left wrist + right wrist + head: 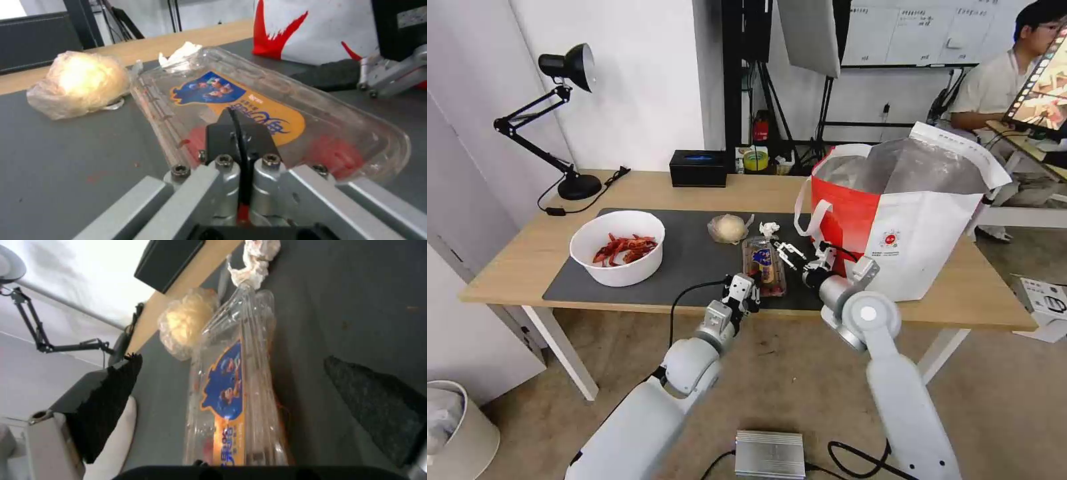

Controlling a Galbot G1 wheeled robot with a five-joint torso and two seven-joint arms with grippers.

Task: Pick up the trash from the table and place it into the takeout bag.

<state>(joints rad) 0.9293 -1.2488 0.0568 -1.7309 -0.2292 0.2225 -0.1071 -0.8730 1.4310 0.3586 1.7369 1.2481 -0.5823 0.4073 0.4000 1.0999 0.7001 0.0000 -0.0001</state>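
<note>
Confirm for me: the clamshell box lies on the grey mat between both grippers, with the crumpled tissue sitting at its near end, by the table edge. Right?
Not quite. The crumpled tissue sits at the far end of the clamshell box, toward the back of the table, as the head view shows. The rest holds: the box lies on the grey mat, between the left gripper and right gripper.

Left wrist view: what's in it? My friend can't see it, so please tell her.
The left pincer, pressed shut, sits at the near end of a clear clamshell box with a blue and orange label. Behind it on the grey mat lie a bagged beige lump and a tissue.
</note>
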